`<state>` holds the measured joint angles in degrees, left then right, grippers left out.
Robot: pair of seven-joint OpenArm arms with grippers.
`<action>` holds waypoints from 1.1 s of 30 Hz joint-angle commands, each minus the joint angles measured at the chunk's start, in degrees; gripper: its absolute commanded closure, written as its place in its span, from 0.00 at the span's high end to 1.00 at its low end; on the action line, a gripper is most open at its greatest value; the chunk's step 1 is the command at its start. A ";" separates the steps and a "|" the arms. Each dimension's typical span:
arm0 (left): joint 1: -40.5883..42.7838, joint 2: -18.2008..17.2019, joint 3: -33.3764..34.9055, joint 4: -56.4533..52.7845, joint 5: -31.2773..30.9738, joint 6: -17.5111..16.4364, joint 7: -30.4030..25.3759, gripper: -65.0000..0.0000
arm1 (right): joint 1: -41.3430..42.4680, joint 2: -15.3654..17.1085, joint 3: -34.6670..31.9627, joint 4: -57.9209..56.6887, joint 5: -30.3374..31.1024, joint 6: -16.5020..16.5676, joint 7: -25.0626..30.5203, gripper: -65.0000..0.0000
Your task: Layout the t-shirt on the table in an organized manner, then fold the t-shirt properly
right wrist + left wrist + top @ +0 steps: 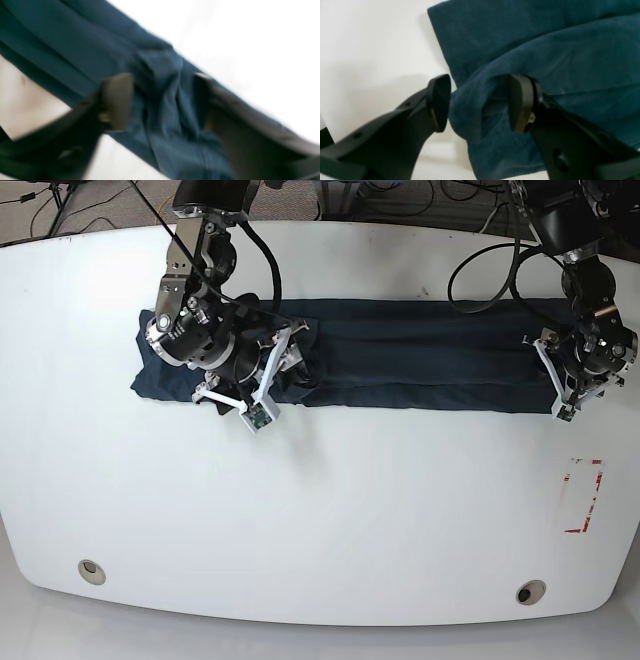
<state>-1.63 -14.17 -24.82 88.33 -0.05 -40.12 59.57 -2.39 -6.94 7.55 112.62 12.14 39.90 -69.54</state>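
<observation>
Checking left wrist view: left gripper [480, 102] jaws apart, straddling raised fold at t-shirt [545, 62] end edge, not clamped. Advice: close low, catch all layers.

Right wrist view: blurred; right gripper [162, 100] jaws apart around bunched ridge, no grip seen. Advice: settle before closing.

Base view: t-shirt [400, 365] lies as long narrow band across far half of bench [320, 520], grippers at opposite ends. Keep both lifts level for even fold.
</observation>
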 commanded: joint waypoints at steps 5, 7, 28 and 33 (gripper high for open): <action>-0.88 -0.90 -0.19 0.94 -0.34 0.12 -0.71 0.52 | 1.91 -0.14 -0.47 -2.95 1.09 0.10 5.49 0.82; -0.88 -0.90 -0.19 0.94 -0.34 0.12 -0.71 0.52 | 2.00 -0.14 -0.47 -4.62 0.91 0.10 7.16 0.82; 0.27 -0.90 -0.19 1.03 -0.43 0.12 -0.71 0.52 | 4.20 -0.05 -0.65 -18.24 1.27 0.10 15.25 0.09; 0.44 -0.90 -0.19 1.03 -0.43 0.12 -0.71 0.52 | 4.11 -0.05 -0.65 -17.72 1.35 0.10 15.25 0.09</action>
<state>-0.27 -14.17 -24.82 88.33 -0.03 -40.12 59.37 0.78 -6.83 7.07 93.54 12.27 39.88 -55.53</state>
